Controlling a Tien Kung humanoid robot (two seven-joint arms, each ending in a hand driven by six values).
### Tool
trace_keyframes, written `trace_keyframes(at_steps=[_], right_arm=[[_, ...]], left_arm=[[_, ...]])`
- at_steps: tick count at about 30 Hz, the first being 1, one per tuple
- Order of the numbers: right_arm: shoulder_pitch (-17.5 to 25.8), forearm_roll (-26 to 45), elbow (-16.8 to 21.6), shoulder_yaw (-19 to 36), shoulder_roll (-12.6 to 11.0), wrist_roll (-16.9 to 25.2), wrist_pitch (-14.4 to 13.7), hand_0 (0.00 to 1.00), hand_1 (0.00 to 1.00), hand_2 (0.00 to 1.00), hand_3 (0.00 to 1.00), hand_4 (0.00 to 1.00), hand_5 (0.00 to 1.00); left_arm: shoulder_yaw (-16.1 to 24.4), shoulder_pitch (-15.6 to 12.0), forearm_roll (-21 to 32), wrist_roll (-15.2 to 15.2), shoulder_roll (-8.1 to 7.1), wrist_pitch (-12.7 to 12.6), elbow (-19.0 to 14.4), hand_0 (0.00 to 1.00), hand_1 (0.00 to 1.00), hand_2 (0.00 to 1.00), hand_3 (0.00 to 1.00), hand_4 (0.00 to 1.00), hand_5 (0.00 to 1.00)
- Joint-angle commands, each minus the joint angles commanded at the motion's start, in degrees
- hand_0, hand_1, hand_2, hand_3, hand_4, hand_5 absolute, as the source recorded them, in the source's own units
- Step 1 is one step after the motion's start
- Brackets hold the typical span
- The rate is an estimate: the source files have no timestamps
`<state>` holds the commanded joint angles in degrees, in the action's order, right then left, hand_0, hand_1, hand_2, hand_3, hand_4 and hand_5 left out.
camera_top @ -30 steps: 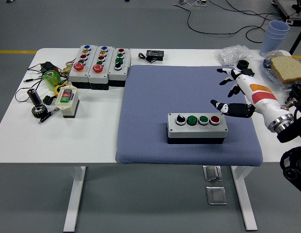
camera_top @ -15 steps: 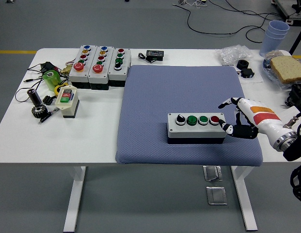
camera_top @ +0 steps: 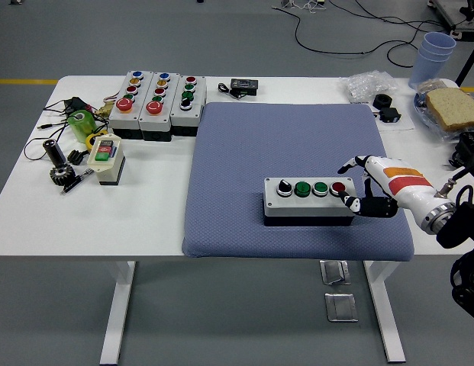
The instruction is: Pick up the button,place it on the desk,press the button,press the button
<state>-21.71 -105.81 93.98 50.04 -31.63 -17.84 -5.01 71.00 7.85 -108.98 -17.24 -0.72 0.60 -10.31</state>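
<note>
The button box sits on the blue mat, toward the mat's near right part, and carries four controls in a row: one black-and-white knob at the left, two green buttons in the middle, and one red button at the right end. My right hand lies just beside the box's right end, fingers loosely spread and holding nothing; one black-tipped finger reaches over the box's right edge beside the red button, though I cannot tell whether it actually presses on it. My white forearm, with one orange and one red stripe, comes in from the right. The mat covers the middle of the white counter. At the counter's far left stand three more button boxes side by side, touching one another. Nearer me on the left is one small cream switch box, one green object among wires, and one dark cylinder beside a gear. Behind the mat lies one small black device. At the far right are one clear plastic bag, two small black parts, one stack of blue cups, and one slice of bread.
</note>
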Motion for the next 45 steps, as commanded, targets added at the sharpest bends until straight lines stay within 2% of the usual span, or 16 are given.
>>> trace_keyframes(at_steps=[36,39,45], right_arm=[[0.2,1.1,-3.4,-2.4,0.6,-1.3,3.1,0.089,0.002,0.193,0.672,0.658,0.342],[0.2,1.0,-3.4,-2.4,0.6,-1.3,3.0,0.089,0.002,0.193,0.672,0.658,0.342],[0.8,0.7,-1.3,-0.6,0.5,-0.7,0.8,0.089,0.002,0.193,0.673,0.656,0.344]], left_arm=[[0.1,-0.1,-0.6,-0.1,0.21,0.2,0.0,0.645,0.607,0.602,0.565,0.310,0.859],[0.2,-0.3,-0.8,-0.1,0.25,0.3,0.0,0.645,0.607,0.602,0.565,0.310,0.859],[0.2,-0.7,-1.2,-0.1,0.32,0.4,0.0,0.646,0.608,0.602,0.565,0.310,0.862]])
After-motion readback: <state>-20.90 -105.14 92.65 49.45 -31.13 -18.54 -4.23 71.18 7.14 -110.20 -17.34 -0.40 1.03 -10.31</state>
